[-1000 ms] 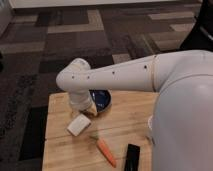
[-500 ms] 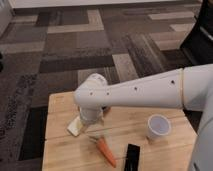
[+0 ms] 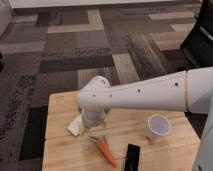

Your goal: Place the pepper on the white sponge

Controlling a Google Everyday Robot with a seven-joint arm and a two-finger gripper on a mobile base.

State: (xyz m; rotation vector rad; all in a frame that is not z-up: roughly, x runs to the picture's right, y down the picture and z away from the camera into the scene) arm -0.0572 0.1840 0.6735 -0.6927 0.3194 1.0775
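The orange pepper (image 3: 105,151) lies on the wooden table near the front edge, its green stem end pointing up-left. The white sponge (image 3: 74,126) lies just left of it, partly covered by my arm. My gripper (image 3: 88,131) hangs under the white wrist (image 3: 94,102), right of the sponge and well above the pepper's stem end. It does not touch the pepper.
A round white cup (image 3: 158,127) stands at the table's right. A flat black rectangular object (image 3: 131,156) lies at the front edge, right of the pepper. My white arm (image 3: 150,92) spans the table from the right. Patterned carpet lies beyond the table (image 3: 57,150).
My arm has swung across the table and the wrist has come down toward the front. It now hides the blue bowl. The white cup has come into view. Pepper and sponge have not moved.
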